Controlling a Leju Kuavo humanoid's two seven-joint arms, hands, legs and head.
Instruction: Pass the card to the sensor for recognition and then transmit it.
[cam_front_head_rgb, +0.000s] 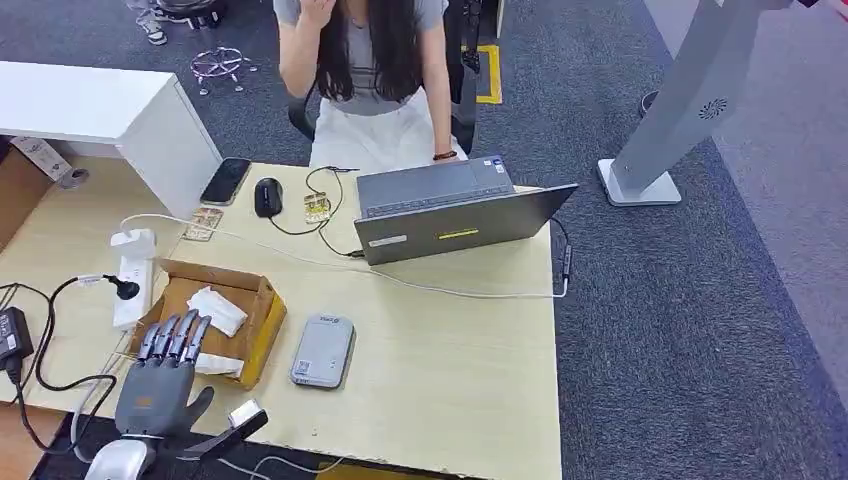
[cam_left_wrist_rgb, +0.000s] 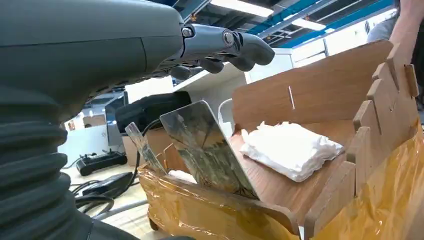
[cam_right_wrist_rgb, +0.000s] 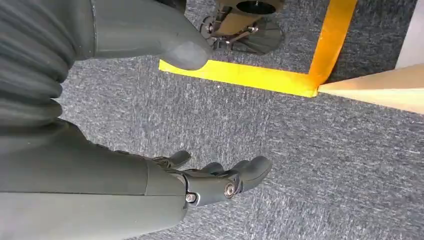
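A shiny card (cam_left_wrist_rgb: 207, 147) stands tilted in the near end of the open cardboard box (cam_front_head_rgb: 262, 300), with a thinner clear card (cam_left_wrist_rgb: 142, 145) beside it. My left hand (cam_front_head_rgb: 163, 372) hovers at the box's near left corner, fingers (cam_left_wrist_rgb: 225, 46) stretched out over the cards and holding nothing. The grey sensor pad (cam_front_head_rgb: 323, 352) lies flat on the table just right of the box. A white tissue wad (cam_left_wrist_rgb: 290, 147) lies inside the box. My right hand (cam_right_wrist_rgb: 210, 182) hangs over grey carpet, fingers loosely apart and empty.
A person sits behind an open laptop (cam_front_head_rgb: 455, 210) at the table's far side. A phone (cam_front_head_rgb: 225, 181), a mouse (cam_front_head_rgb: 267, 197), a power strip (cam_front_head_rgb: 133, 275) and cables lie far left. The table's right edge (cam_front_head_rgb: 553, 380) drops to carpet; a grey stand (cam_front_head_rgb: 690, 110) rises beyond.
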